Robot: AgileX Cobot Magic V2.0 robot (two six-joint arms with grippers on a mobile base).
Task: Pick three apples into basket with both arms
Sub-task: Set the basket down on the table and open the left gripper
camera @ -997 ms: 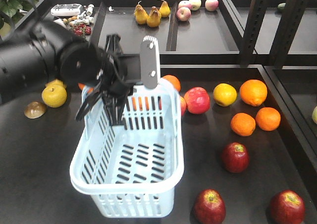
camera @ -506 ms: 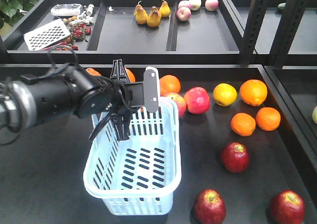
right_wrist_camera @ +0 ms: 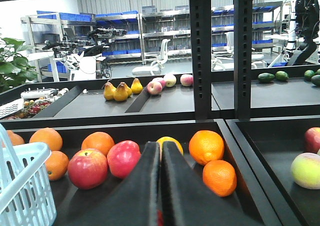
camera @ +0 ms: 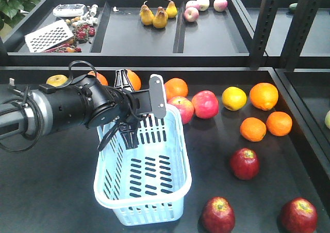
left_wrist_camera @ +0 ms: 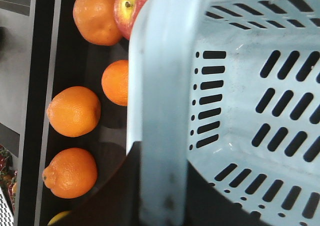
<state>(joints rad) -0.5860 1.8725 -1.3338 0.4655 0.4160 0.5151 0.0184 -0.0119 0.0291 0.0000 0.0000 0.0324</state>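
On the dark tabletop (camera: 51, 192), the pale blue slotted plastic basket (camera: 184, 161) is clamped at its rim by the left gripper (camera: 130, 136), with three dark maroon apples (camera: 244, 163) lying near it. The right gripper (right_wrist_camera: 160, 186) is closed on nothing. The basket could be tipped by dragging.

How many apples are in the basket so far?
None yet: the pale blue slotted plastic basket is empty. The left tool seems to grip its handle; the right tool is shut, holding nothing. All three dark red round apples wait on the black table.
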